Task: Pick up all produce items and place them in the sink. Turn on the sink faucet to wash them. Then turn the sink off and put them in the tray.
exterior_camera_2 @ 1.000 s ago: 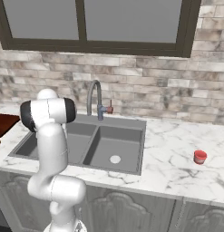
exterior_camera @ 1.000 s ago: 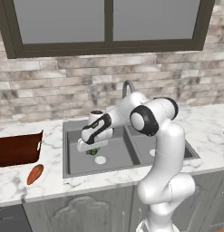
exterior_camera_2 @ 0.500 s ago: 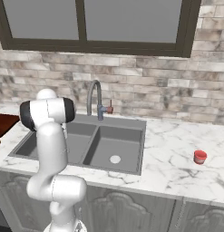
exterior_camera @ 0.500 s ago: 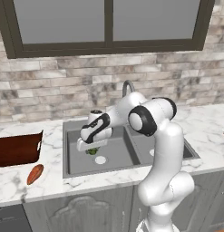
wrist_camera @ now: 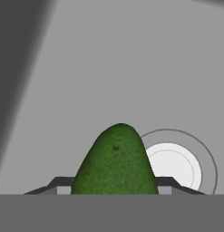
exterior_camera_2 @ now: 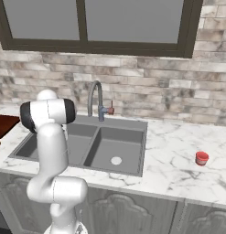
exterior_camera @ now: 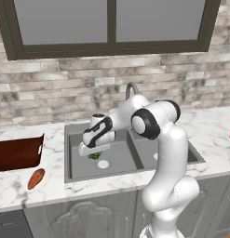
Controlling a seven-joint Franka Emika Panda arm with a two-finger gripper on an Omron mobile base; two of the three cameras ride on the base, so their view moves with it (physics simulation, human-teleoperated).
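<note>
I am seeing the jaws (exterior_camera: 93, 155) gripping the bumpy dark-green fruit (wrist_camera: 115, 161) over the left basin of the sink (exterior_camera: 79, 172), its narrow end pointing away from the hand, with the round pale drain (wrist_camera: 173, 164) off to the right in the hand view.

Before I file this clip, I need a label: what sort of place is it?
A rendered kitchen, most likely: a double-basin sink with a gooseneck faucet set in a marble counter, against a brick wall under a window.

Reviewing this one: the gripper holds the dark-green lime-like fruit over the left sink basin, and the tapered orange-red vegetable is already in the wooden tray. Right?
Not quite. The tapered orange-red vegetable lies on the marble counter in front of the dark reddish-brown wooden tray, not in it, as the left base view shows. The gripper does hold the dark-green lime-like fruit over the left sink basin.
</note>
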